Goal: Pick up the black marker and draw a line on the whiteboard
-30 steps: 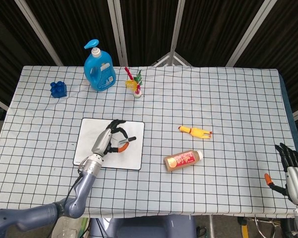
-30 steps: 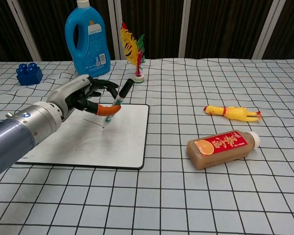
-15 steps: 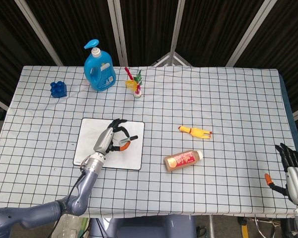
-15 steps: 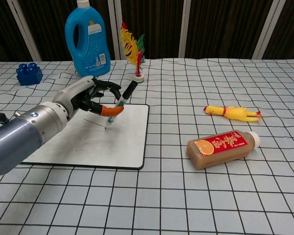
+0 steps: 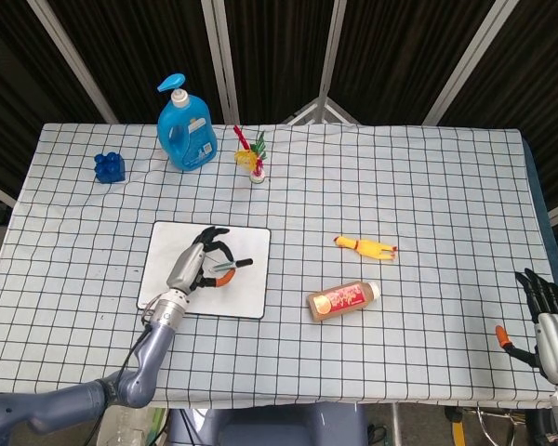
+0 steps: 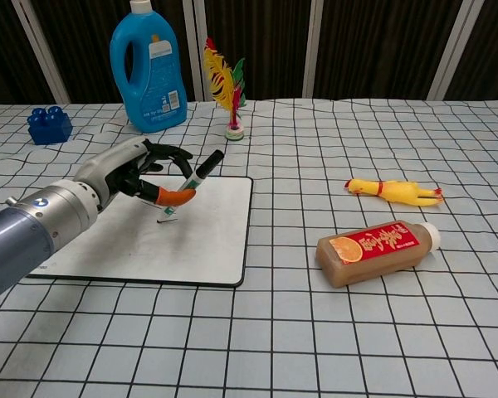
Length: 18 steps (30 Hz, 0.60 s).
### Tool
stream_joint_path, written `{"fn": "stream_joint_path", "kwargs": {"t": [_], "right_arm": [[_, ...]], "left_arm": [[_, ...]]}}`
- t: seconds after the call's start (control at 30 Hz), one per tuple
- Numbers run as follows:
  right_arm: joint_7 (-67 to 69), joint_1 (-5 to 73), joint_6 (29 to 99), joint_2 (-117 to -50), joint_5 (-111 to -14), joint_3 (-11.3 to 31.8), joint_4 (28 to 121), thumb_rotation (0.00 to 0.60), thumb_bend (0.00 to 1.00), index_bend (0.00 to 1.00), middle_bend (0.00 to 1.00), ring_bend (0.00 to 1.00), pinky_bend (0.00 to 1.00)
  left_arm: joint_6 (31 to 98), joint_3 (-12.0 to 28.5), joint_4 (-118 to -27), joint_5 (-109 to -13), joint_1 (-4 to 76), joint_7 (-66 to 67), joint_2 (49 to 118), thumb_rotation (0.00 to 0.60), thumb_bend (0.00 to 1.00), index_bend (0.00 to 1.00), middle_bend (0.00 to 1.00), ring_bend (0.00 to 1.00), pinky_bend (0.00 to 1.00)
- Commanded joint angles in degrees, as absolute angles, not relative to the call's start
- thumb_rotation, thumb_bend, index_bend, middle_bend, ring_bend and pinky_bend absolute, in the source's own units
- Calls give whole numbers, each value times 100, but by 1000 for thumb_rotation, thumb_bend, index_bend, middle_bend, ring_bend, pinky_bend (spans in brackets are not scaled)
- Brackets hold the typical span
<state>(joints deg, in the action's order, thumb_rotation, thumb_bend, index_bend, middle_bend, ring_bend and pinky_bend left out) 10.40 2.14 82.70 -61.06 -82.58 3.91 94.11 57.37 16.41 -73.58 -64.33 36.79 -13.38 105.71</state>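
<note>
My left hand (image 5: 193, 266) (image 6: 133, 172) hovers over the whiteboard (image 5: 164, 243) (image 6: 207, 240) and pinches the black marker (image 5: 229, 267) (image 6: 192, 182) between thumb and a finger. The marker leans with its tip down, touching the board near its middle. A thin dark line (image 6: 153, 204) shows on the board left of the tip. My right hand (image 5: 550, 309) stays at the table's front right corner, far from the board, fingers spread and holding nothing; the chest view does not show it.
A blue detergent bottle (image 5: 186, 121) (image 6: 148, 68), a feathered shuttlecock (image 5: 252, 156) (image 6: 225, 87) and a blue toy brick (image 5: 110, 167) (image 6: 49, 124) stand behind the board. A yellow rubber chicken (image 5: 365, 247) (image 6: 393, 190) and a lying orange bottle (image 5: 342, 299) (image 6: 377, 250) are to its right.
My left hand has slid with the marker toward the front-left of the board, after a small shift rightward half a second ago. The right hand has not moved.
</note>
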Motion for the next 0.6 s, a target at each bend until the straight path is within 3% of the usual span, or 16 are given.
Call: {"fn": "stream_joint_path", "kwargs": {"t": [0.03,0.37,0.6], "right_arm": [[1035,209,8276,-6103,-8255,391,9418,600,354,0,0,0,0],[991,211,8273,-6114,-8243,394,9438,600,354,0,0,0,0],[987,208,8279,-6109,-8235,401,9445,600,354,0,0,0,0]], "left_arm": [[5767,1563,-7436,-6444,3590,-1306,10468,600,535,671,130,0,0],[5977,1266,-7998,-6562,3189,-1335,10011,600,536,672,130,0,0],[6575,1185,-8943,-7069,2791,-1696,9434,600,536,677,137,0,0]]}}
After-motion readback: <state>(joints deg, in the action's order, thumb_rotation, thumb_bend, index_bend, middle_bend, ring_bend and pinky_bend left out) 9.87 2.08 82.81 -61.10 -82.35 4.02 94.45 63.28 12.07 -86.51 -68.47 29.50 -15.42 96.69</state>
